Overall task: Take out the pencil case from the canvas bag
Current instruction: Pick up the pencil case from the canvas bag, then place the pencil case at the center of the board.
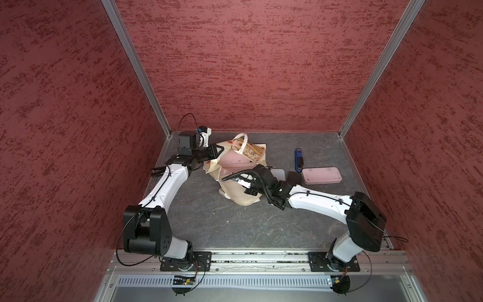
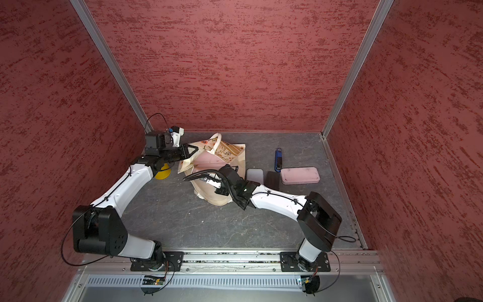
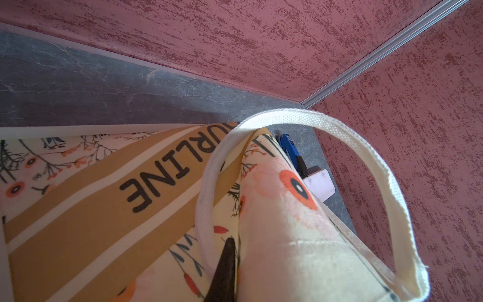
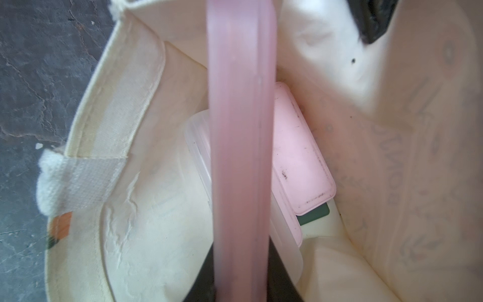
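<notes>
Far left: yellow object (image 2: 162, 174), partly hidden under the left forearm.

Left gripper (image 1: 219, 151) (image 2: 192, 151): jaws together, pinching the rim of the canvas bag (image 1: 236, 196) (image 2: 209, 196) on its left-rear side. Left wrist view shows one dark finger (image 3: 224, 269) pressed against the printed canvas, next to the woven handle (image 3: 366, 146). The other finger is not visible.

Bag sits slumped on the grey table (image 1: 261, 224), mouth held open and facing up. Tan stripes with dark lettering on the rear panel.

Pink pencil case (image 1: 231, 159) (image 2: 206, 159): stands on edge in the bag's mouth, partly above the rim and not clear of it. It lies to the right of the left gripper, close by; contact between them cannot be told.

Right gripper (image 4: 240, 279): clamped on this case's near end. The case runs edge-on through the right wrist view (image 4: 240, 130), with dark fingers on both sides at its base.

Deeper in the bag: second pink case (image 4: 300, 151) lying on a translucent box (image 4: 198, 146).

Right of the bag, on the table:
- translucent white case (image 1: 278, 174), just beside the right forearm
- dark flat item (image 1: 294, 177)
- blue-and-black tool (image 1: 298, 160)
- third pink case (image 1: 322, 175), lying flat
</notes>
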You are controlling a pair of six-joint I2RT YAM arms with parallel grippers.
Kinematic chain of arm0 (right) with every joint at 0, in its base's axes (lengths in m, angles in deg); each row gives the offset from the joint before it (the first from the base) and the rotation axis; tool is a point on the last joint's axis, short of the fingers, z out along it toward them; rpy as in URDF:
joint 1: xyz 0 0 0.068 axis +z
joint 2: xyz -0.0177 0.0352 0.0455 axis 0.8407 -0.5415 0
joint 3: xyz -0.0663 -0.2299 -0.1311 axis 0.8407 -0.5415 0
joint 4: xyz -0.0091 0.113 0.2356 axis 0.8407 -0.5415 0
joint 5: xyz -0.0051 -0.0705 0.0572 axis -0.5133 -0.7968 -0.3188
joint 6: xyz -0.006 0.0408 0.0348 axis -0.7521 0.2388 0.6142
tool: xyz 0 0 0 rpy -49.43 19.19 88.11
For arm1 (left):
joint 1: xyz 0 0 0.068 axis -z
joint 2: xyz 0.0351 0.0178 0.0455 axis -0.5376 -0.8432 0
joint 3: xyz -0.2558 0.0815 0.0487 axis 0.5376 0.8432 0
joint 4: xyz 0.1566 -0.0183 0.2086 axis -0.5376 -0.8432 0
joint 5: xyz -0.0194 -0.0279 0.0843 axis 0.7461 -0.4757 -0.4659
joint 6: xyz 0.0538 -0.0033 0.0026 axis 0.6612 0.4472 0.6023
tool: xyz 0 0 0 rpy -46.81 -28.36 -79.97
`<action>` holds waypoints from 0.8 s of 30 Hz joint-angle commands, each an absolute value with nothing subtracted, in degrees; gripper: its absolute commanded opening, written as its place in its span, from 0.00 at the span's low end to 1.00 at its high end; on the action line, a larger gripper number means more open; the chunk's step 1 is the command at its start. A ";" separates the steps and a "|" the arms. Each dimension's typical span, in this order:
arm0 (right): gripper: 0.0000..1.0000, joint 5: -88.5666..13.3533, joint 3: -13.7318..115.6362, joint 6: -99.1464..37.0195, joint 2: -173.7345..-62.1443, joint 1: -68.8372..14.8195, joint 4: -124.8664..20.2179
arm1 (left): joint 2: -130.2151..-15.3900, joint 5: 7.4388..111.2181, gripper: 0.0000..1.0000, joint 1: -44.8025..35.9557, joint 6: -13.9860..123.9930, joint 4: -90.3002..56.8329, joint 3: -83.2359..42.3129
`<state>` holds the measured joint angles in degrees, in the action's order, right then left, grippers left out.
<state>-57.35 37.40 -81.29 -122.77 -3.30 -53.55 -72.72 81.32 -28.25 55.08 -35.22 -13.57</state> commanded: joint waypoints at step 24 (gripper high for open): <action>0.05 -53.72 31.82 -56.83 -102.99 -3.12 -38.03 | -72.35 77.77 0.00 -26.48 56.68 -35.07 -13.80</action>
